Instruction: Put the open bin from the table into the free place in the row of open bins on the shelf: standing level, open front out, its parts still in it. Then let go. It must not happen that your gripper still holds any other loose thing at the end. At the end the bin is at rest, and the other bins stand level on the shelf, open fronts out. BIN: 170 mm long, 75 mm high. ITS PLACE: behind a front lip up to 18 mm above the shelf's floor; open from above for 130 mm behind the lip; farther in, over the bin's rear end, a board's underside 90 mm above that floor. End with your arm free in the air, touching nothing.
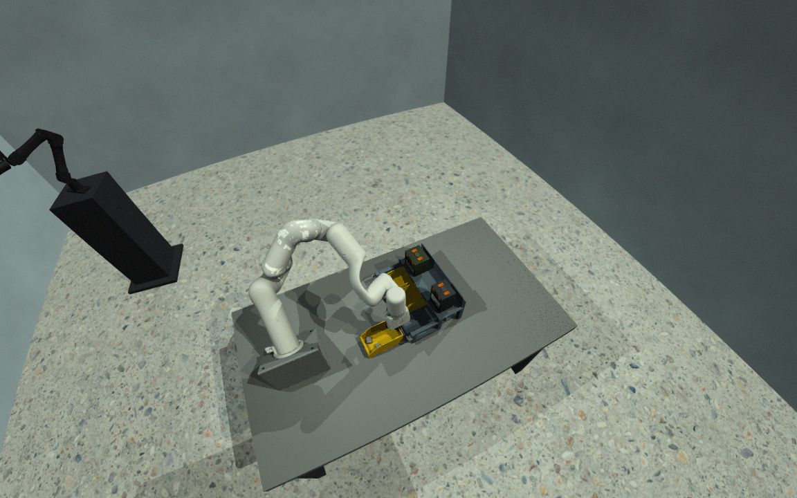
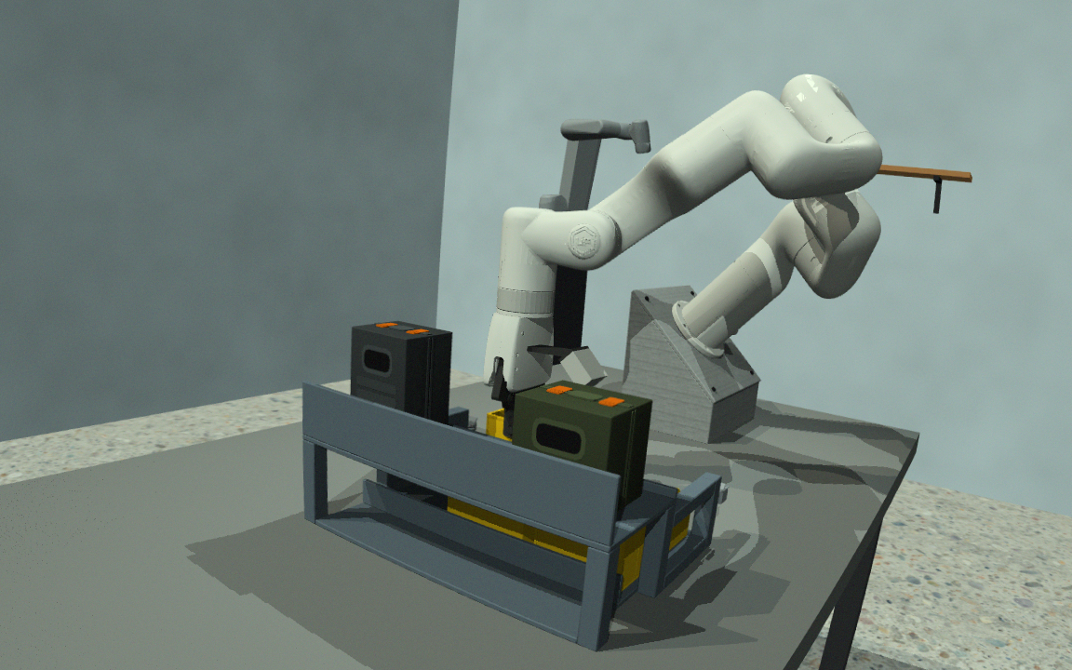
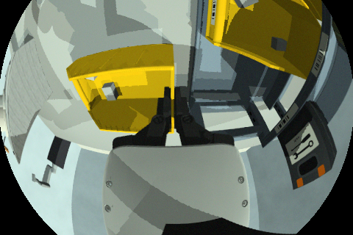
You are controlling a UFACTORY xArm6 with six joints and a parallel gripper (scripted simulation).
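Observation:
The yellow open bin (image 1: 382,342) (image 2: 496,423) (image 3: 156,78) stands on the table in front of the shelf, open front toward the robot's base. Small grey parts lie in it; one part (image 3: 110,91) shows plainly in the wrist view. My gripper (image 3: 172,95) points down at the bin's rear end and is shut on its rear wall, one finger on each side. The free place (image 1: 418,321) (image 3: 217,70) is in the shelf (image 1: 421,335) (image 2: 456,448), just beyond the bin's rear. Yellow bins (image 1: 402,281) (image 3: 272,18) stand beside that place, their fronts facing the robot's side.
A dark case (image 1: 445,296) (image 2: 400,370) (image 3: 307,154) and a green case (image 1: 417,260) (image 2: 582,441) stand on the shelf's upper board behind the bin row. The robot's grey base block (image 1: 295,368) (image 2: 673,367) is on the table (image 1: 351,433) beyond the bin's front.

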